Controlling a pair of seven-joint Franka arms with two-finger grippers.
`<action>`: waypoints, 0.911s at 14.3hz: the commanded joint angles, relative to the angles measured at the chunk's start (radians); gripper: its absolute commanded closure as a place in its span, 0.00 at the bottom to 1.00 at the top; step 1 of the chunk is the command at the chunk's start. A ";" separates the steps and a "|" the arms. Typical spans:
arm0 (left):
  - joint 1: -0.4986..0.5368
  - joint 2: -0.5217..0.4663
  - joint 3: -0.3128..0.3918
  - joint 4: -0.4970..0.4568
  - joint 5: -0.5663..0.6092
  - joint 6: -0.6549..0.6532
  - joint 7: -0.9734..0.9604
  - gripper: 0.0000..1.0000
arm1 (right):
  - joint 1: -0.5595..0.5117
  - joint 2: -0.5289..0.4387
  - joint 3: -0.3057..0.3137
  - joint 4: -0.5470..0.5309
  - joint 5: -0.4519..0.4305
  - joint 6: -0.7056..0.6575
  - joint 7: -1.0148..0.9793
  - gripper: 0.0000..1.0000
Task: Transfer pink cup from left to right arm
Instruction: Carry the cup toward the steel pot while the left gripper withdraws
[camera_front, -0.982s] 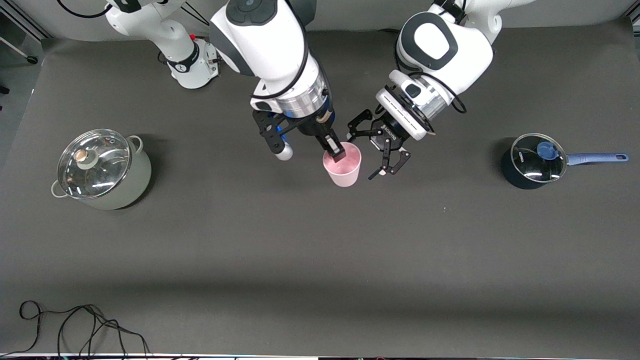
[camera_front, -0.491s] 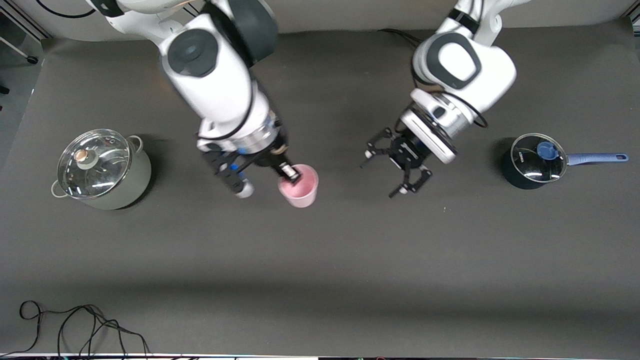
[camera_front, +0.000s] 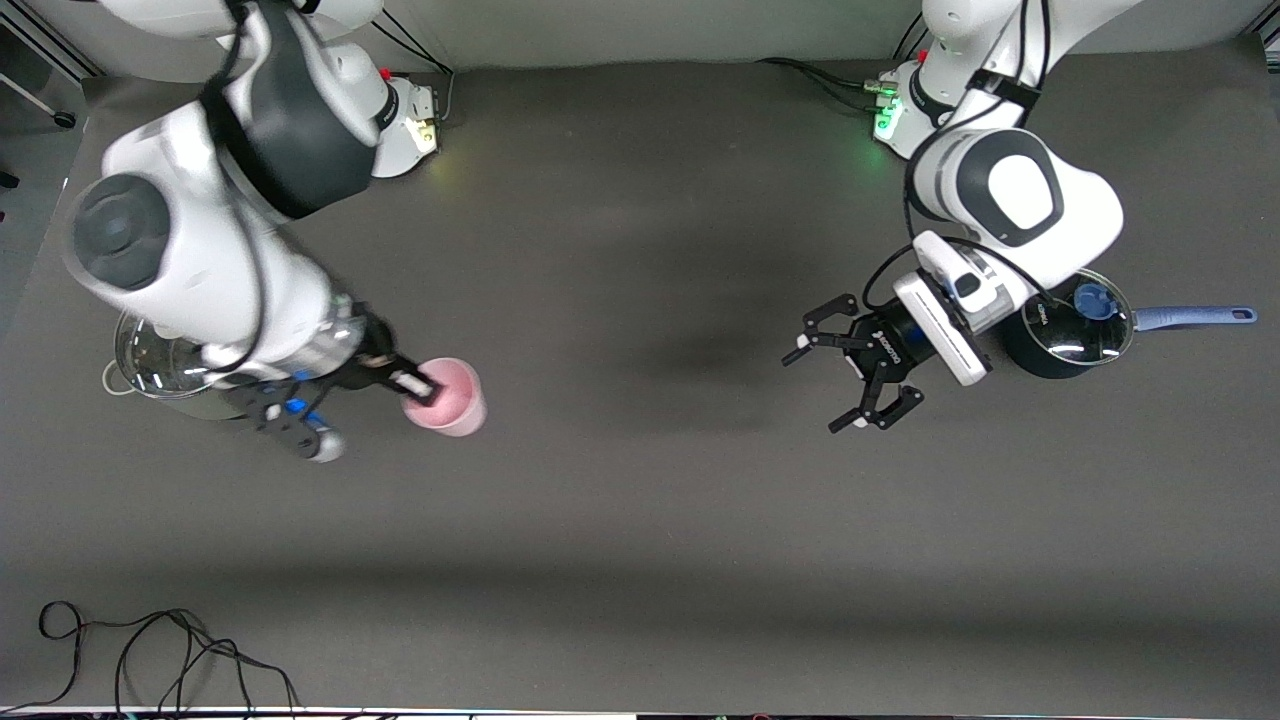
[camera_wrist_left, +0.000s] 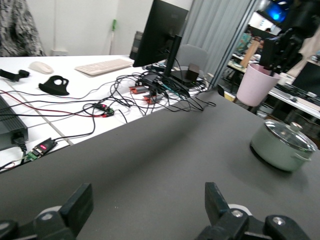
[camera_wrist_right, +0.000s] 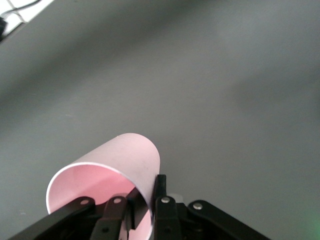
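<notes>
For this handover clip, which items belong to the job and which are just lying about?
Job: pink cup, pinched at its rim by the right gripper; left gripper, open and empty.
Lying about: lidded grey pot; blue saucepan; loose cable.

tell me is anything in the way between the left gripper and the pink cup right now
Nothing visible is. The left gripper hangs open over bare table beside the blue saucepan, while the right gripper holds the pink cup by its rim beside the grey pot. Only open mat lies between them.

High front overview; wrist views close, low.
</notes>
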 joint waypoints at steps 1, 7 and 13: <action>0.076 -0.007 -0.010 -0.023 0.150 -0.113 -0.109 0.01 | -0.046 -0.050 -0.017 -0.131 0.012 0.016 -0.157 1.00; 0.210 0.004 -0.008 -0.017 0.466 -0.325 -0.324 0.01 | -0.072 -0.044 -0.118 -0.363 0.002 0.183 -0.403 1.00; 0.216 0.010 0.032 0.052 0.899 -0.463 -0.707 0.01 | -0.073 -0.029 -0.196 -0.611 -0.008 0.480 -0.562 1.00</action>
